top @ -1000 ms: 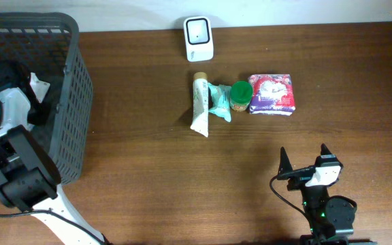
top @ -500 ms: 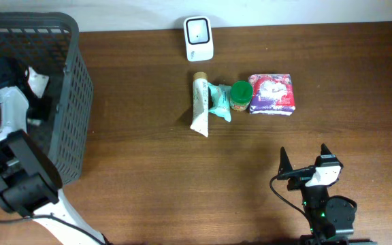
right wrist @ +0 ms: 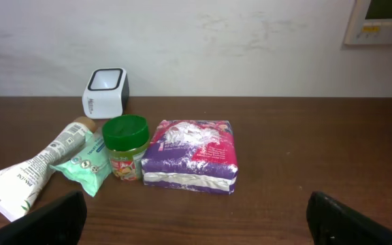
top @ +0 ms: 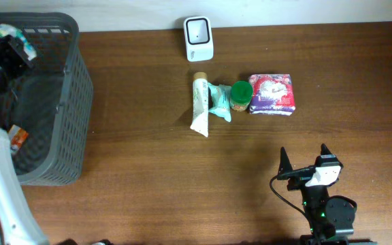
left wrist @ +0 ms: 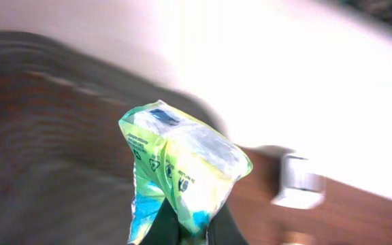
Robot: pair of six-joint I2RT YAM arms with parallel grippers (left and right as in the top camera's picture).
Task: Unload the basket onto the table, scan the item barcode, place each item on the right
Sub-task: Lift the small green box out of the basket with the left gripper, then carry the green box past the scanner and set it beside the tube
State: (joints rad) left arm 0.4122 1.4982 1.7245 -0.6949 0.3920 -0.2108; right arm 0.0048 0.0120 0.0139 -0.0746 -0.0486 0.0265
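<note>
My left gripper is shut on the lower edge of the item, a green, yellow and blue plastic packet. In the overhead view the packet hangs at the far left over the back corner of the dark basket, with the left gripper on it. The white barcode scanner stands at the back of the table, and shows blurred in the left wrist view as the scanner. Near the front edge, my right gripper is open and holds nothing; its dark fingertips frame bare table.
In a row before the scanner lie a white tube, a teal packet, a green-lidded jar and a purple pack. An orange item lies in the basket.
The left gripper shut on the packet inside the basket and rose with it toward the back left corner. The right arm has not moved.
</note>
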